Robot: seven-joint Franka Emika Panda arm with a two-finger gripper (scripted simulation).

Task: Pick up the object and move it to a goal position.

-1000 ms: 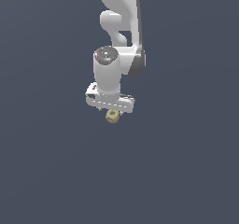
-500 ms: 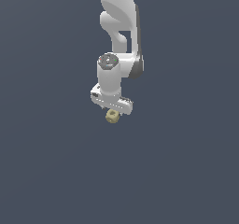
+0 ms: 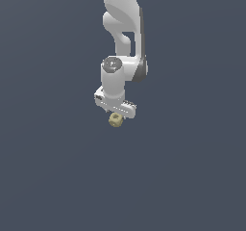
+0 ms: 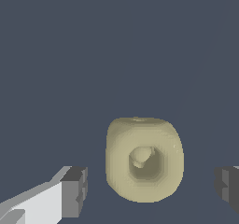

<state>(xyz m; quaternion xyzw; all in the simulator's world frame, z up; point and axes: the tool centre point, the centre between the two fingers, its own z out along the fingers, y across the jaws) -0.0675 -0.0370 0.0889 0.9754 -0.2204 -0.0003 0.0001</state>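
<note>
The object (image 3: 116, 120) is a tiny pale yellow-beige cube with rounded corners, lying on the dark grey floor directly below the white hand. In the wrist view the object (image 4: 144, 160) shows a round hollow with a small knob inside. My gripper (image 3: 116, 114) is open and straddles the cube. In the wrist view one of the gripper's (image 4: 151, 188) dark fingertips (image 4: 74, 192) stands on one side of the cube and the other on the opposite side. A narrow gap of floor shows on each side, so neither pad touches it.
A plain dark grey floor (image 3: 192, 177) fills both views. The white arm (image 3: 122, 23) rises above the hand. No other objects or edges show.
The hand has turned slightly about its axis and the wrist has shifted a little above the cube. The cube has not moved.
</note>
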